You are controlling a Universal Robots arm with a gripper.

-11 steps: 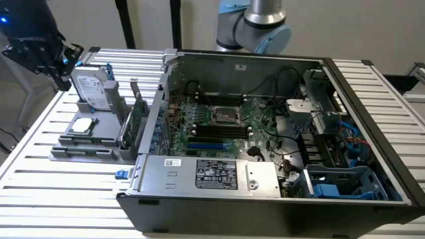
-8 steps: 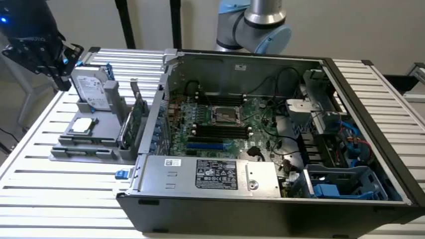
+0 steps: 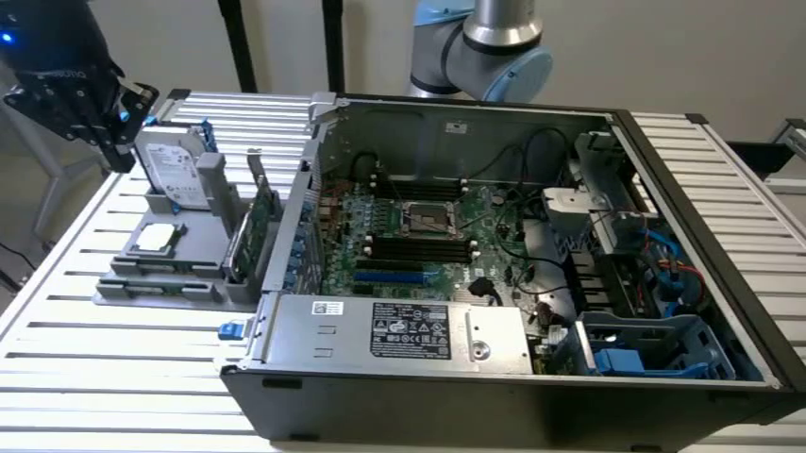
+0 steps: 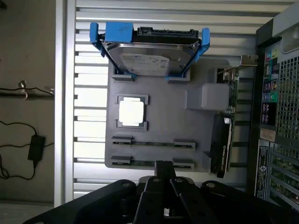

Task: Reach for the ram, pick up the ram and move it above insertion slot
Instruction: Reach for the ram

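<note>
Reaching stage beside the open case [image 3: 504,236].
Above the grey holder [image 4: 159,121] the end effector [image 4: 163,167] hovers, its grip impossible to tell; the ram [image 4: 140,162] stands edge-on in clips [image 4: 120,161] just beneath. A skewed descent could strike those clips.

hard drive [image 4: 149,58] silver, bracket [image 4: 120,31] blue | tray [image 4: 173,126] grey | ram [image 4: 152,143] green | table [image 3: 113,349] silver, slatted | case [image 3: 504,406] black

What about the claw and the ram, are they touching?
Apart. The exterior view shows the claw up by the hard drive, with open space down to the ram lying in the grey tray.
</note>
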